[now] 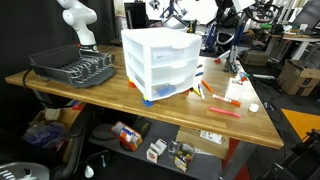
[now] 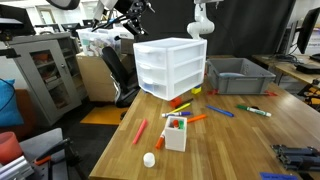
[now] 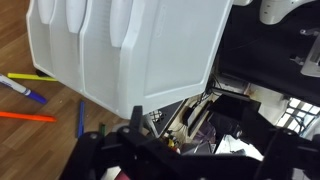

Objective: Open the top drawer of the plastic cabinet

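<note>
The white plastic cabinet (image 1: pixel 160 62) with three drawers stands on the wooden table (image 1: pixel 110 95); it shows in both exterior views (image 2: pixel 170 68). All three drawers look shut. In the wrist view the cabinet (image 3: pixel 130 50) fills the upper left, with the drawer handles near the top edge. My gripper (image 1: pixel 167 11) hangs high above and in front of the cabinet, apart from it, also in an exterior view (image 2: pixel 132 13). In the wrist view its dark fingers (image 3: pixel 200 152) stand spread at the bottom, with nothing between them.
A black dish rack (image 1: pixel 72 68) sits beside the cabinet. Several markers (image 2: pixel 140 131) lie in front of the cabinet. A small white box of crayons (image 2: pixel 175 133) and a white cap (image 2: pixel 149 159) lie near the table edge. Shelves below hold clutter.
</note>
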`<state>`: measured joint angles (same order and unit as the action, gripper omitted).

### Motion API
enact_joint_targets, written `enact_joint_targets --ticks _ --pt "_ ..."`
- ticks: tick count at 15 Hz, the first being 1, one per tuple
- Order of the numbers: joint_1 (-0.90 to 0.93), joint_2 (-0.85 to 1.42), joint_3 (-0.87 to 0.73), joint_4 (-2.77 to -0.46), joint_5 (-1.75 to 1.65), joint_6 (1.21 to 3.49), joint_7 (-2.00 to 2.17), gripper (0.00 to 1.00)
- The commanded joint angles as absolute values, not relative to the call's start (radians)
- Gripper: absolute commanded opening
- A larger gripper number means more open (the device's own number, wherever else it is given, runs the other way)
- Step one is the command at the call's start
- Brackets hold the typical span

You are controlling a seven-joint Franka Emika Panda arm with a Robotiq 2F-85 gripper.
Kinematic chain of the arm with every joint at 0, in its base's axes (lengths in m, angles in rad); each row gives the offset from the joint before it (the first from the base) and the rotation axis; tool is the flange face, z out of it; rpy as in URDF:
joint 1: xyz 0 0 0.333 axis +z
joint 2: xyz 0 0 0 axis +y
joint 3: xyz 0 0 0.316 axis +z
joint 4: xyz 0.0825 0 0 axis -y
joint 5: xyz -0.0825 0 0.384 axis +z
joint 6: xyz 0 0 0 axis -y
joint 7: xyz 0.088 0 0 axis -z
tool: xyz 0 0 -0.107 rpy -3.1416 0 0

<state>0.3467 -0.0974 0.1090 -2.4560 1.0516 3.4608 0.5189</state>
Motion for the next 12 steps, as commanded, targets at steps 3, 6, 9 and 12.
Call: enact_joint_targets --ticks 3,6,9,12 --pt "0.349 -0.101 0.108 -2.457 1.046 3.458 0.523 1.00" --pt "0.375 -0.120 0.105 -2.464 1.022 3.429 0.561 1.00" --pt "0.432 -0.132 0.103 -2.476 0.980 3.433 0.649 1.00" --pt "0.493 -0.132 0.095 -2.501 0.944 3.440 0.738 1.00"
